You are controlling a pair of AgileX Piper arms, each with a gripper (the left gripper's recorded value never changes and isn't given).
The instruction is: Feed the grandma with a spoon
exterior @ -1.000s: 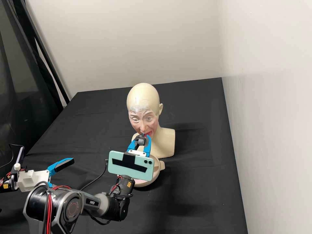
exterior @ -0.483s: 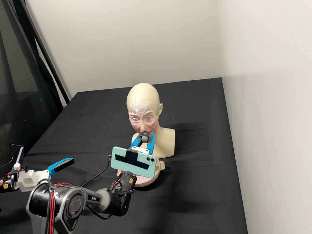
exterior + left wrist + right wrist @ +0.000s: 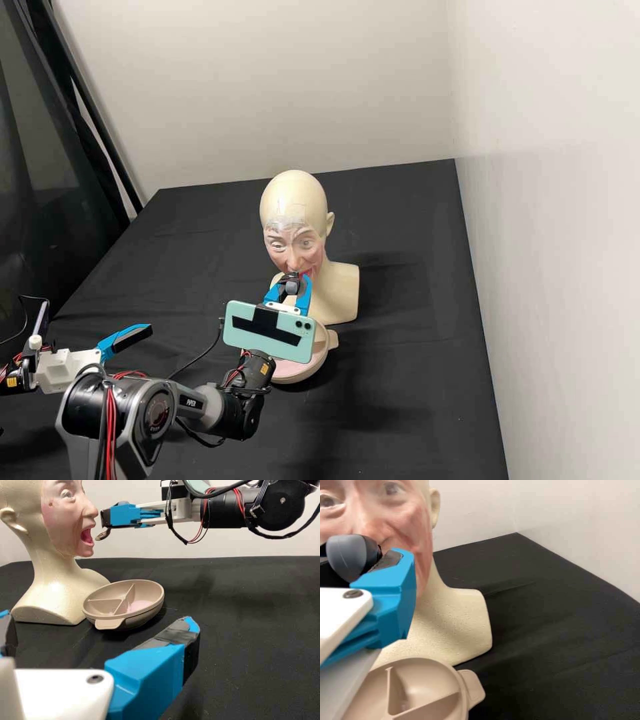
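Note:
The grandma is a pale mannequin head (image 3: 298,233) on a bust at the bench's middle, mouth open. My right gripper (image 3: 288,290) hangs right before her chin, shut on the spoon's grey handle (image 3: 350,555). From the left wrist view, the right gripper (image 3: 107,519) holds the spoon's small bowl (image 3: 102,534) level, its tip at her open lips (image 3: 89,534). A beige divided bowl (image 3: 125,602) with something pink in one section sits in front of the bust. My left gripper (image 3: 130,333) stays low at the bench's near left, open and holding nothing, its blue finger (image 3: 160,660) pointing toward the bowl.
A mint-green phone (image 3: 270,330) is strapped on top of the right arm's wrist and hides part of the bowl (image 3: 323,347). A white wall (image 3: 553,233) borders the bench on the right. Bare black bench (image 3: 400,373) lies to the right of the bust.
The right gripper with the spoon nudged up and right toward the mouth, then eased back a little to the left. The left arm stayed still.

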